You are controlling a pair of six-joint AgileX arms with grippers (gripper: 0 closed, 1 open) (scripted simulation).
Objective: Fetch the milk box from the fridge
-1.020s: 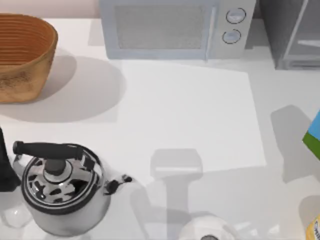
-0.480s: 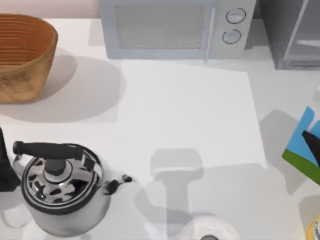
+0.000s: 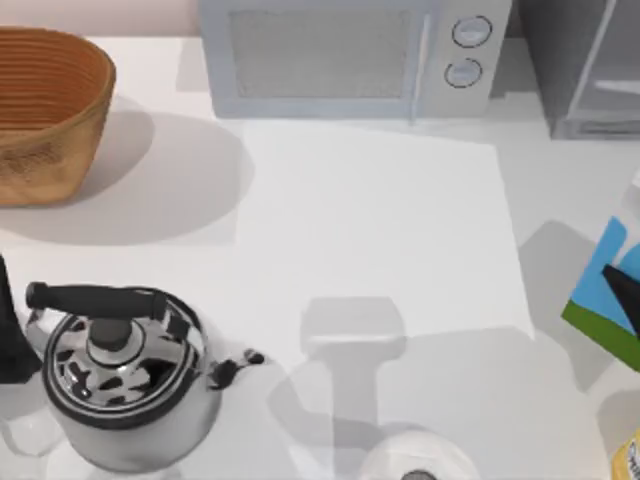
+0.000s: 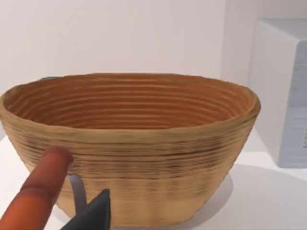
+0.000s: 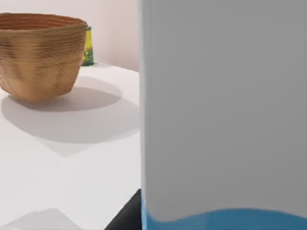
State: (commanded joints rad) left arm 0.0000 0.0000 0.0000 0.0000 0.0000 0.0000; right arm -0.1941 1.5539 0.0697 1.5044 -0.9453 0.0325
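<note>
- Black against light blue: a dark sliver of your right gripper [image 3: 630, 295] lies across the milk box [image 3: 605, 300] at the right edge of the bench [image 3: 380, 220]. It looks closed on the carton, which seems lifted and tilted, its shadow falling on the bench to its left.
- The right wrist view has the carton's pale wall pressed close to the lens, with a blue band low down and a dark finger edge [image 5: 127, 215] beside it. That also reads as a firm hold.
- My judgement: the carton is already out of the fridge [image 3: 590, 70], the dark grey cabinet at the far right corner, and you are carrying it toward open bench.
- Bring it left and a little nearer, level it before you lower it, and release only once the green base sits flat.
- Stay away from the yellow-labelled container [image 3: 628, 460] at the near right corner and the white round thing [image 3: 415, 462] at the near edge.
- The carton itself: light-blue sides with a green bottom band. Its top runs out of the overhead picture.
- Your left arm sits parked at the near left by the kettle [image 3: 125, 375]. Its wrist view faces the woven basket [image 4: 129, 143], with a dark finger tip [image 4: 93, 213] low in the picture; I cannot tell how that left gripper stands.
- The microwave [image 3: 350, 55] at the far side is well apart from your path.
</note>
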